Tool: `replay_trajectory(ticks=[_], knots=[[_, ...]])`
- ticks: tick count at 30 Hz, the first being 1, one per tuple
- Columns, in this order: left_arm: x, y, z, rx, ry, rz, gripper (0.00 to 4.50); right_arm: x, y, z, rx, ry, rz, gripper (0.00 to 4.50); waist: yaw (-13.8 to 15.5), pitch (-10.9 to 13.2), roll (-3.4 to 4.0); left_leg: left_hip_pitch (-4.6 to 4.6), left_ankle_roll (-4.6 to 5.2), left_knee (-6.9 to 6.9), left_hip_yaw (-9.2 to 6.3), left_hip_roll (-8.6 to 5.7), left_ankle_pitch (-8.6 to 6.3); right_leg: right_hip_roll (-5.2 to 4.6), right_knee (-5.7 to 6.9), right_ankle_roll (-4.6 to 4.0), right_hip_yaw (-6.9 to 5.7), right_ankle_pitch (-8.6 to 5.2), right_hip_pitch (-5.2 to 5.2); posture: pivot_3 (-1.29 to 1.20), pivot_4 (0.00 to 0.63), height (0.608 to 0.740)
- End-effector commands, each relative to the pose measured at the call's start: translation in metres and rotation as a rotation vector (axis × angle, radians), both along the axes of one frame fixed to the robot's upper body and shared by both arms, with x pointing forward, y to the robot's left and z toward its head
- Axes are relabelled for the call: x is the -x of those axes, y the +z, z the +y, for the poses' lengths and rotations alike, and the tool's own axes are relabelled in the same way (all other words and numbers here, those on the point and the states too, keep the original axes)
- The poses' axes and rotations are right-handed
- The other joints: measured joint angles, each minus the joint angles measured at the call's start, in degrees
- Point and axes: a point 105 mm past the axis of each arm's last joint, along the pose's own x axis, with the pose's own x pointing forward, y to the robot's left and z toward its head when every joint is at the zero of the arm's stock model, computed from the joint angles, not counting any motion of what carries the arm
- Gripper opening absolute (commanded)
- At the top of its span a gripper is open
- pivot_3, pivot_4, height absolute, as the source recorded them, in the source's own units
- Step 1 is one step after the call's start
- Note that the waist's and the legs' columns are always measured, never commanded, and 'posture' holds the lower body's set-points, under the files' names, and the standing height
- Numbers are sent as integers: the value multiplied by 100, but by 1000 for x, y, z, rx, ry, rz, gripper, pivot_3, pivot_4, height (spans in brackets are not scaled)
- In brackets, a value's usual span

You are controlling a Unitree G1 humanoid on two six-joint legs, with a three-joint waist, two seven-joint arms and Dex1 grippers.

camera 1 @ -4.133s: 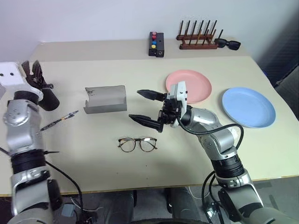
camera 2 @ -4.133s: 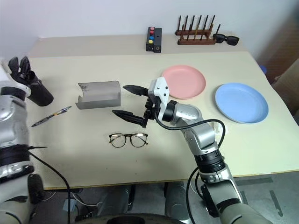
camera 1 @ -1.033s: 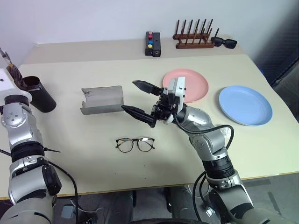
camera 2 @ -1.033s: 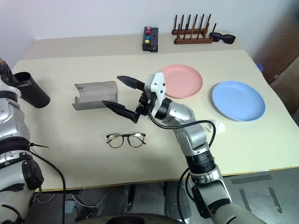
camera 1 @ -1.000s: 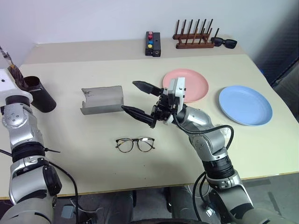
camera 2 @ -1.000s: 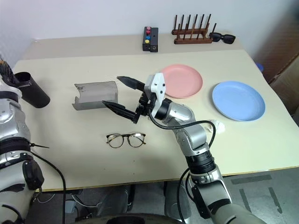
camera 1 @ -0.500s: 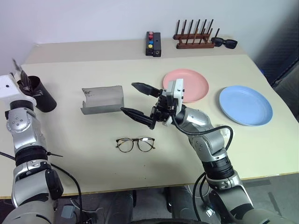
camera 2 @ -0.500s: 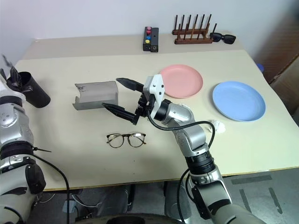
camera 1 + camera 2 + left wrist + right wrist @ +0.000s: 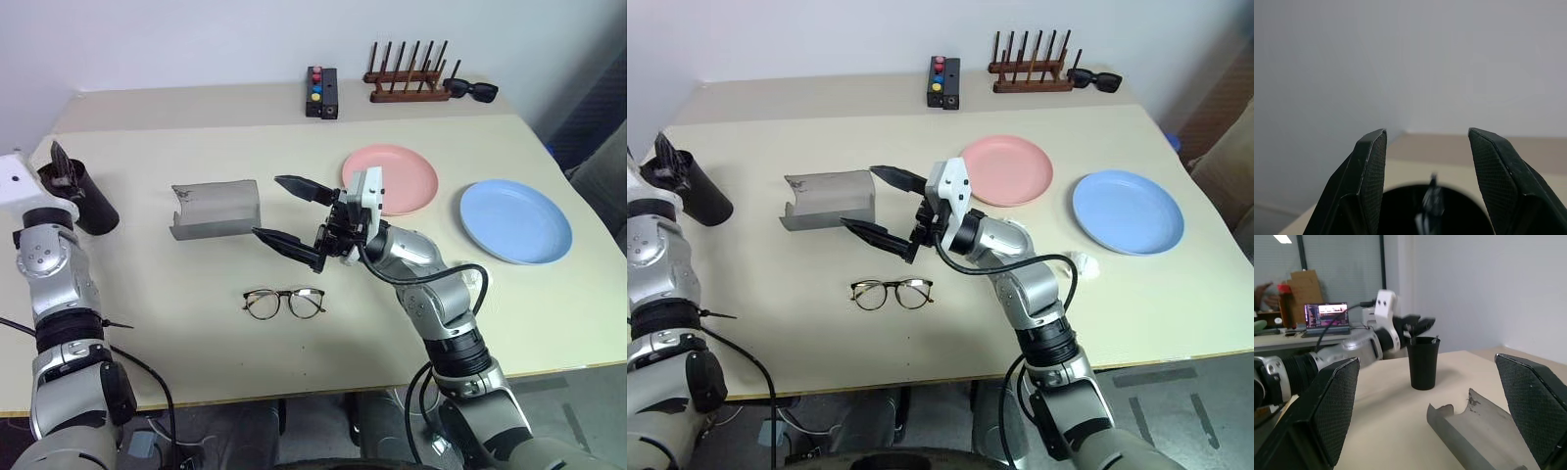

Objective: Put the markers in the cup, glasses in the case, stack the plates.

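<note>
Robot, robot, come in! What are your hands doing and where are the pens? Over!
Left gripper jaws open above the cup, a marker inside. Right gripper jaws wide open, empty, beside the case. Glasses on the table, nothing blocking.

Bright, even light; soft shadows

black sunglasses [image 9: 477, 92] touch a wooden rack [image 9: 409, 86], near a button box [image 9: 323, 92].
</note>
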Motion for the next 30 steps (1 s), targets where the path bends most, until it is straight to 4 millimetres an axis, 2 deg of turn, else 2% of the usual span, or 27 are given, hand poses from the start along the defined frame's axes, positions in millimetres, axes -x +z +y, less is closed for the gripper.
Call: replay_trajectory(ticks=[1, 3, 5, 8, 13, 18, 21, 24, 30], knots=[[-1, 32, -36, -109, -230, -9, 2932, -4, 13, -12, -3, -38, -51, 4500, 7, 0, 0, 0, 0, 1, 1, -1, 0, -1, 0, 0, 0, 0, 1, 0, 150, 734], [-5, 25, -62, -189, -404, 112, 3567, -5, 10, -20, 32, -57, -62, 4500, -9, 1, 2, 0, 0, 0, 1, -1, 0, -1, -1, -1, 1, 0, 2, 0, 150, 734], [-3, 9, -88, -292, -584, 260, 4459, -5, 6, -27, 72, -61, -70, 4500, -24, 2, 3, 1, 0, -2, 1, -1, 0, -1, 0, -2, 1, -1, 1, 0, 150, 734], [1, -24, -109, -395, -754, 504, 4459, -1, 1, -35, 109, -46, -59, 4500, -35, 4, 7, 4, 1, -8, 3, 2, 0, 2, 0, -3, 3, -3, 1, 0, 150, 734], [6, -69, -118, -553, -881, 827, 4459, 1, -4, -41, 140, -53, -47, 4500, -24, 4, 7, 5, 1, -8, 3, 4, 0, 6, 0, -7, 3, -5, 0, 0, 150, 734], [-3, -92, -113, -600, -902, 1008, 4459, 5, -7, -41, 139, -62, -38, 4500, -3, 4, 6, 2, 1, -7, 3, 4, 0, 5, 0, -7, 3, -6, 0, 0, 150, 734], [-7, -99, -114, -606, -938, 1057, 4459, 7, -8, -41, 139, -72, -33, 4500, 4, 3, 6, -1, 2, -3, 2, 3, 0, 5, -1, -5, 1, -6, 0, 0, 150, 734], [-9, -103, -116, -615, -968, 1076, 3705, 8, -9, -42, 141, -86, -31, 4500, -3, 3, 6, -1, 2, -4, 3, 3, 0, 5, -1, -5, 2, -6, 0, 0, 150, 734], [-11, -104, -122, -636, -1008, 1060, 634, 8, -9, -46, 144, -111, -31, 4500, -12, 3, 6, 0, 2, -4, 2, 3, 0, 5, 0, -4, 2, -7, -1, 0, 150, 734]])
